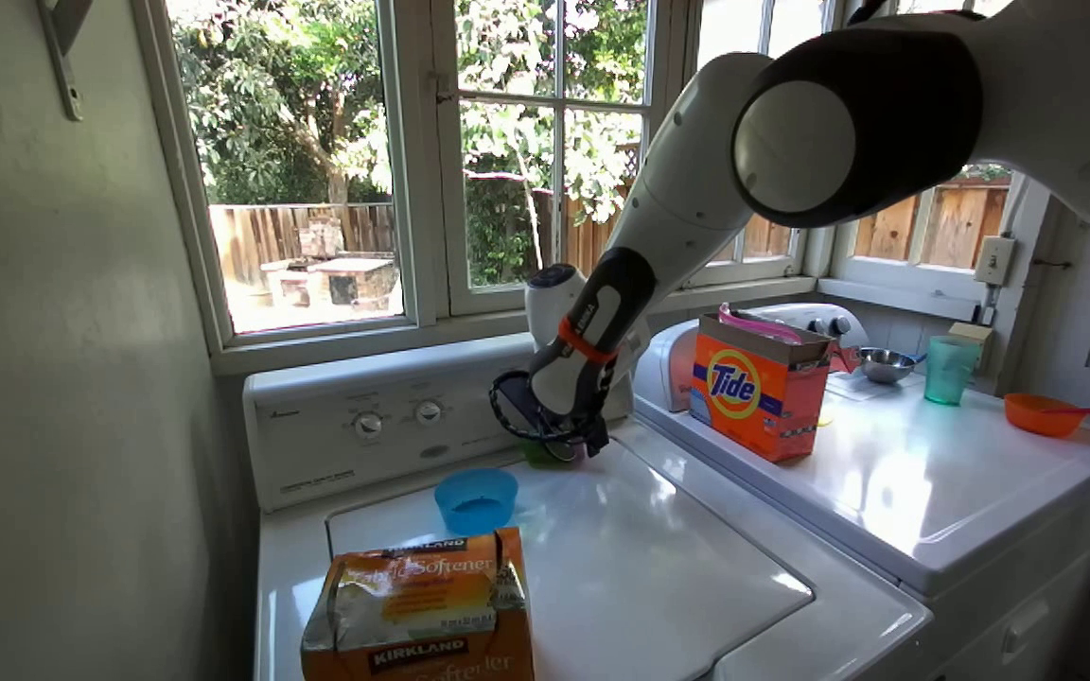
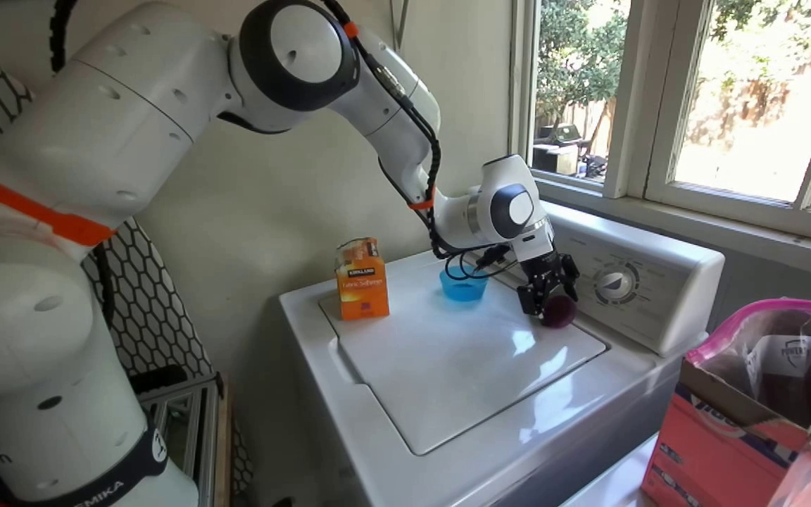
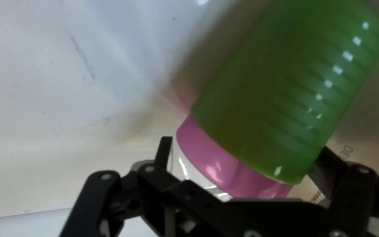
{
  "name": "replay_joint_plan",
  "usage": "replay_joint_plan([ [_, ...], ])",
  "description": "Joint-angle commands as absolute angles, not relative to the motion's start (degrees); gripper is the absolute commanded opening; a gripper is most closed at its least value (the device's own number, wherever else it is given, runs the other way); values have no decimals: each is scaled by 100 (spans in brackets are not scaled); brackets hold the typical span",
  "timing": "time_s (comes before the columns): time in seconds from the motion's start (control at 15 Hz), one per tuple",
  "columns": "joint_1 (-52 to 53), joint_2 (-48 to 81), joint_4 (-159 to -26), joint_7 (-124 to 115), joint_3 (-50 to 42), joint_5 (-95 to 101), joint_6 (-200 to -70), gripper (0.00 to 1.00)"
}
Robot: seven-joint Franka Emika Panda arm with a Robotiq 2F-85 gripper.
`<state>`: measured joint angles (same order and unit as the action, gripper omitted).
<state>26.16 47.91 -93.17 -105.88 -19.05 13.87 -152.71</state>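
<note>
Wrist view: ribbed green container point(image 3: 291, 92), one, laid on its side on a white surface point(image 3: 61, 158), with a pink band point(image 3: 222, 161) and a clear part point(image 3: 184, 168) at the near end; pincer point(image 3: 245, 148), one, set wide, a finger placed on either side of that end. Whether contact is made by either finger cannot be told.

In an exterior view: the container is found on the lid of a white washer point(image 1: 659, 549), beneath the pincer, before the control panel point(image 1: 327, 445). Also listed: blue bowl point(image 1: 476, 484); orange softener box point(image 1: 422, 605); on the adjoining machine point(image 1: 886, 511), Tide box point(image 1: 744, 388), metal bowl point(image 1: 886, 375), green cup point(image 1: 950, 371), orange bowl point(image 1: 1037, 422).

In an exterior view: a dark purple round shape point(image 2: 559, 311) is seen at the pincer's tips, near the dial point(image 2: 615, 285); the blue bowl is set between softener box and pincer.
</note>
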Motion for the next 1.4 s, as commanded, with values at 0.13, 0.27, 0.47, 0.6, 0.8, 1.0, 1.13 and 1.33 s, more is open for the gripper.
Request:
replay_joint_plan([
  [0.13, 2779, 4809, -9271, -10930, -1993, 1526, -15016, 100],
  [0.27, 2783, 4737, -9341, -11008, -1996, 1535, -14986, 100],
  [0.47, 2864, 4542, -9600, -11397, -2117, 1547, -14823, 100],
  [0.6, 2933, 4492, -9647, -11760, -2181, 1577, -14683, 100],
  [0.8, 2657, 4631, -9374, -11512, -1946, 1608, -14743, 100],
  [1.0, 2931, 4613, -9455, -11922, -2279, 1929, -14626, 100],
  [1.13, 3001, 4565, -9452, -12554, -2382, 1919, -14358, 100],
  [1.33, 2784, 4389, -9484, -12883, -2071, 1749, -13982, 100],
])
